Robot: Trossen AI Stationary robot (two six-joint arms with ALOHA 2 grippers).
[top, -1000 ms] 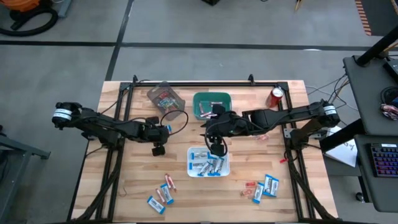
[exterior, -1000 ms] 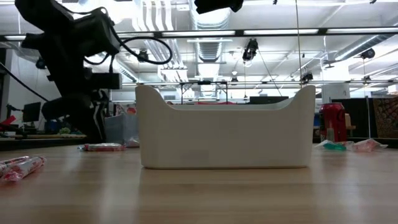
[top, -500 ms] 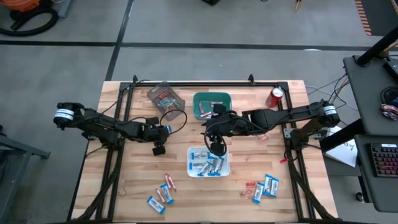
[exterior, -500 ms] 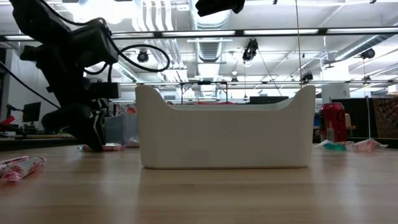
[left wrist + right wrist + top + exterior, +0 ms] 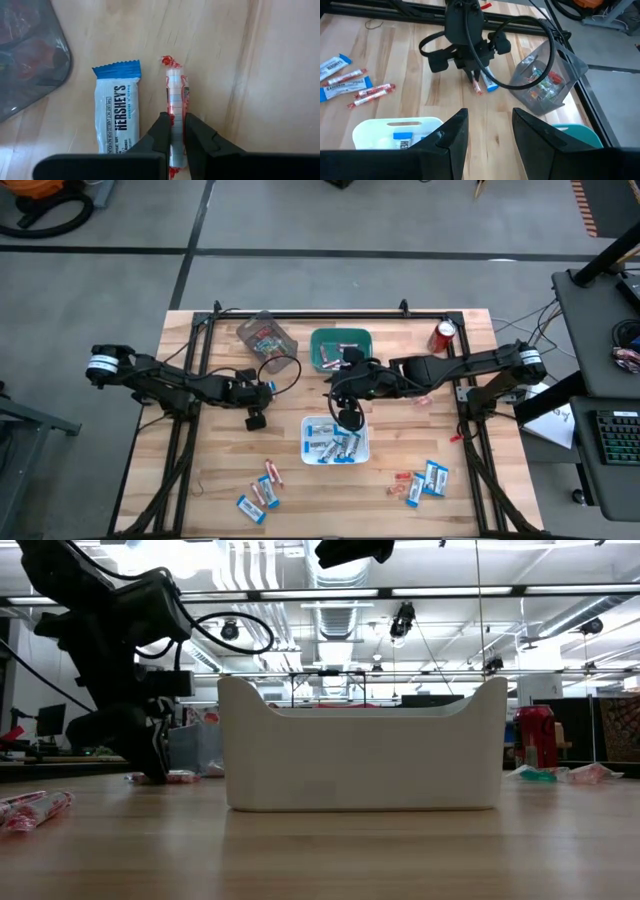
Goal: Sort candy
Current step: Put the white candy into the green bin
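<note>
left pincer [image 5: 173, 131] lowered since before, now pinched on pinkish-white stick candy [image 5: 175, 107], right pincer [image 5: 487, 131] unchanged, part open

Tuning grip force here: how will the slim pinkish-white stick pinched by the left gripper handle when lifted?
Probably light and fairly stiff: the stick is a thin straight roll. Its round shape might roll if dropped. The left gripper is shut near one end, so it may droop slightly.

Three bins sit on the table: one clear bin [image 5: 266, 337], one green bin [image 5: 341, 349], one white bin [image 5: 335, 440]. One red soda can [image 5: 444, 336]. Two robot arms. By the left gripper [image 5: 173, 132], one Hershey's packet [image 5: 117, 113] and one pinkish stick [image 5: 176, 107].
</note>
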